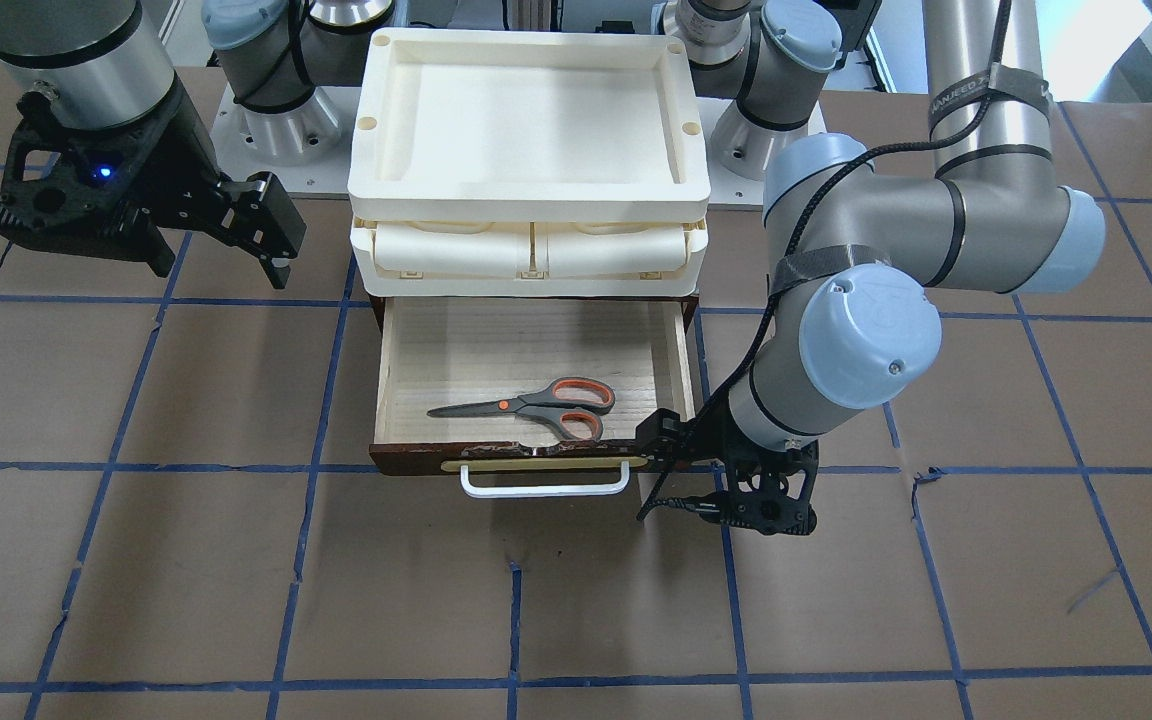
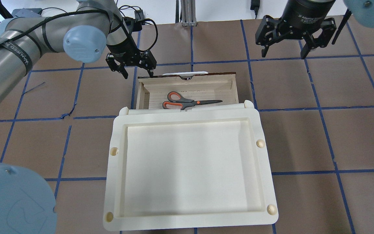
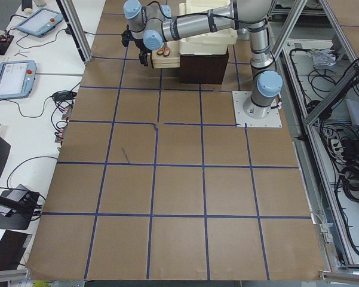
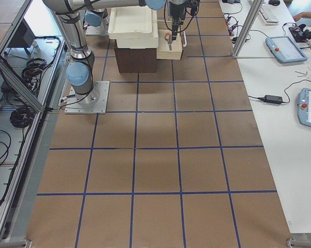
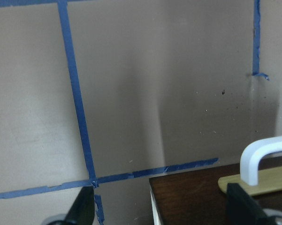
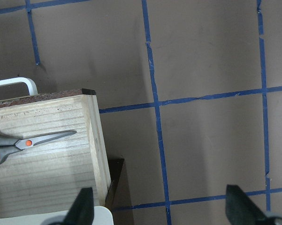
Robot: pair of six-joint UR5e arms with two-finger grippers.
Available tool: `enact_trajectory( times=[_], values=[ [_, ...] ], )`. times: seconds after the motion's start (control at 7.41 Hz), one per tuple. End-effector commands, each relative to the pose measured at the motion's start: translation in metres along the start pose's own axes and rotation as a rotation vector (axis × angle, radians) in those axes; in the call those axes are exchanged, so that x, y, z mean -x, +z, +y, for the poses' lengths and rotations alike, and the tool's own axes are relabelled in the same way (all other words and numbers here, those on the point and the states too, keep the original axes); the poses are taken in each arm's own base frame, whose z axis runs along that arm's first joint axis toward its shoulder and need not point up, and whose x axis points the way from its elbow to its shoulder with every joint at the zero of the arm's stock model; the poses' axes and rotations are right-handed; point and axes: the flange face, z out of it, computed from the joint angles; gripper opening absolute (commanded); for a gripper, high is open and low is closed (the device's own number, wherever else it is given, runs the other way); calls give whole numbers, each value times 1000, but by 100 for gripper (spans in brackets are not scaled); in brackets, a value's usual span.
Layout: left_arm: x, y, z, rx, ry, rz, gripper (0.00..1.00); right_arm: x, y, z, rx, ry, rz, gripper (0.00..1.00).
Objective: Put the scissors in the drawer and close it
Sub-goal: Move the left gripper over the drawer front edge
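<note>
The scissors (image 1: 536,405) (image 2: 187,102), grey with orange-lined loops, lie flat inside the pulled-out drawer (image 1: 496,345) (image 2: 206,88). Their blades also show in the right wrist view, scissors (image 6: 23,143). The drawer's dark front carries a white bar handle (image 1: 544,485) (image 5: 260,157). My left gripper (image 1: 661,470) (image 2: 138,73) (image 5: 162,208) is open and low at the end of the drawer front, holding nothing; I cannot tell if a finger touches the wood. My right gripper (image 1: 221,270) (image 2: 283,53) (image 6: 162,211) hangs open and empty above the table, well off to the drawer's other side.
A cream plastic tray unit (image 1: 526,110) (image 2: 190,162) sits on top of the drawer's cabinet and overhangs the drawer's back. Brown table surface with blue tape lines (image 1: 516,620) lies in front of the handle. The left arm's wrist (image 1: 866,340) hovers beside the drawer.
</note>
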Motion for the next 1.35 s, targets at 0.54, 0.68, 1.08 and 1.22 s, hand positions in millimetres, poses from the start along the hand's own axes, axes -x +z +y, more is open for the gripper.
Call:
enact_trajectory(
  times=[0.54,0.68,1.08,1.22],
  values=[
    [-1,2,22,57,-9,5,100,0,-1,0,0,0,0,100],
    [-2,-4,28,72,-11,5,100,1,-2,0,-5,-2,0,100],
    [-2,0,38,125,-18,8,100,1,-1,0,-2,-2,-2,100],
    [-2,4,40,142,-21,10,100,1,-1,1,1,-2,-1,100]
  ],
)
